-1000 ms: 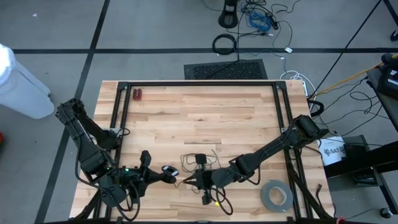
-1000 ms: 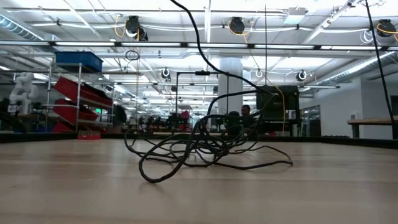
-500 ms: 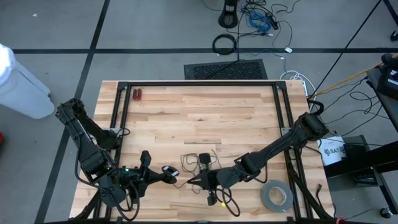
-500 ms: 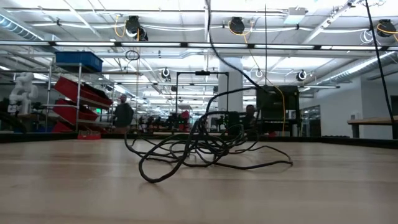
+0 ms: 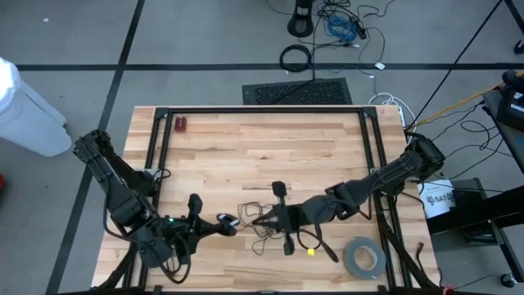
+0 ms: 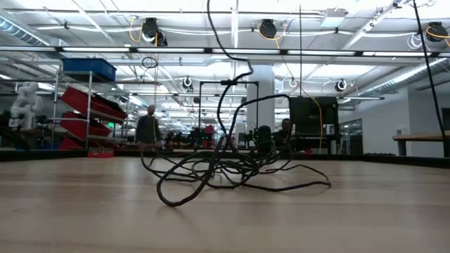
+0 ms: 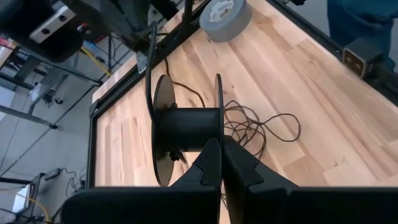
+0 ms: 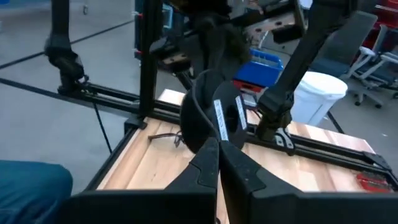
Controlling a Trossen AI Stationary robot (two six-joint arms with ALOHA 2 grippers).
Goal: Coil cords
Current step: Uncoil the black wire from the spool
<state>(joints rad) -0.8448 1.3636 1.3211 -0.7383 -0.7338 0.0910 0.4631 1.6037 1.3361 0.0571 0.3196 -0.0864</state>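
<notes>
Near front edge of table (image 5: 246,135), thin black cord (image 5: 260,220) lies in loose tangle. Left gripper (image 5: 232,229) pinched tight on small black spool (image 7: 185,129), just left of tangle. Right gripper (image 5: 255,220) fully closed on cord strand (image 8: 202,112), right at tangle. Grey tape roll (image 5: 363,257) sits off to right.

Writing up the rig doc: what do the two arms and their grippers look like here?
Both arms are dark, near-black, jointed links. The left arm shows a small green light near its wrist; the right arm has a small yellow mark by its wrist. The left gripper and right gripper each have two matte black, tapering fingers.
</notes>
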